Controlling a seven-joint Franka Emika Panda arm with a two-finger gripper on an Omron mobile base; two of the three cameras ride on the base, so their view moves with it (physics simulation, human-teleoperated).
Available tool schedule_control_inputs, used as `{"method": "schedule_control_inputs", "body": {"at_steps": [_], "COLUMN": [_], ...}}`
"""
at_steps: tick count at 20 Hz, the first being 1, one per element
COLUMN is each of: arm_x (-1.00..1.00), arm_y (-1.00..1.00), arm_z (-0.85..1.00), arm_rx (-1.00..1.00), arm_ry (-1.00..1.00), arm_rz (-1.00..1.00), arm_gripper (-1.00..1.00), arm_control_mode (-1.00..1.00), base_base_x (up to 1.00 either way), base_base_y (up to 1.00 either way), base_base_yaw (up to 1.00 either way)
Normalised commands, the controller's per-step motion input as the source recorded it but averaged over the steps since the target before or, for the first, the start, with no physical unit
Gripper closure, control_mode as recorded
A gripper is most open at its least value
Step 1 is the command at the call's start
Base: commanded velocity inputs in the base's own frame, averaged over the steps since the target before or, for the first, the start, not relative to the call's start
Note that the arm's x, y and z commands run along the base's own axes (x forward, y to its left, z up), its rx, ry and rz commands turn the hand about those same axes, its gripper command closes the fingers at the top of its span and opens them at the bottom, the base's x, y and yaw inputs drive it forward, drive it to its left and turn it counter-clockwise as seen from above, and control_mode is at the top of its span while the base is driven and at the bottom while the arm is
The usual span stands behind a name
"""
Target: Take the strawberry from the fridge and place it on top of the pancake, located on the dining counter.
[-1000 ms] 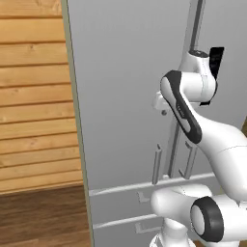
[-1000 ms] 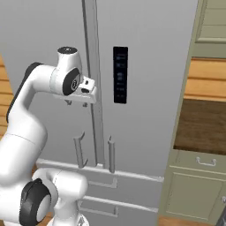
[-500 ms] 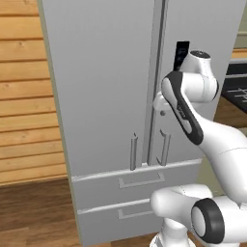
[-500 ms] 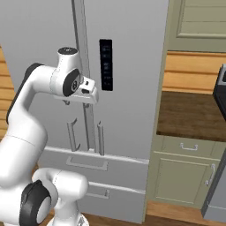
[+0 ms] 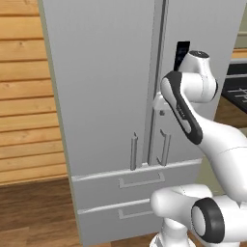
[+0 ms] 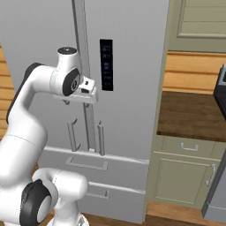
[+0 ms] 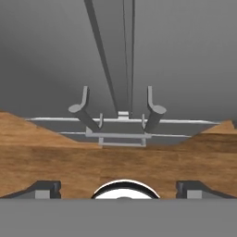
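The fridge stands shut right in front of the robot. It has 2 tall doors that meet in the middle and 2 drawers below them. Each door has a bar handle near the middle gap. In the right base view the left handle and the right handle hang low, just above the top drawer.

The gripper is held up high by the middle gap, and its fingers are spread wide open with nothing between them. In the hand view they look down along the doors, with the 2 handles and the wood floor far below.

The step now looks like opening a door. To do it well, the hand should go down to 1 handle, line up so the bar sits between the fingers, then close on it. After that it should pull in a curve, the way the door swings, not straight back.

The strawberry must be inside the fridge, but both doors are shut, so I cannot tell which shelf it is on.

On the right there is a brown tabletop over green cupboards.
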Motion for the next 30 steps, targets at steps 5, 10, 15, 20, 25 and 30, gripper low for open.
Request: {"method": "schedule_control_inputs", "body": {"at_steps": [5,10,15,20,25,30], "arm_x": [0.18,0.38,0.50,0.38,0.58,0.50], "arm_y": [-0.17,-0.21,0.00,-0.04,-0.39,-0.19], "arm_z": [-0.95,-0.68,-0.19,-0.09,-0.16,-0.20], "arm_rx": [-0.03,0.00,0.00,0.00,0.01,0.00], "arm_ry": [0.02,-0.01,0.00,0.01,0.13,0.11], "arm_rz": [0.00,0.02,0.02,0.00,0.03,0.03], "arm_gripper": [-1.00,-1.00,-1.00,-1.00,-1.00,-1.00], "arm_control_mode": [-1.00,-1.00,-1.00,-1.00,-1.00,-1.00], "base_base_x": [0.00,0.00,0.00,0.00,0.00,0.00], "base_base_y": [0.00,0.00,0.00,0.00,0.00,0.00], "base_base_yaw": [0.00,0.00,0.00,0.00,0.00,0.00]}}
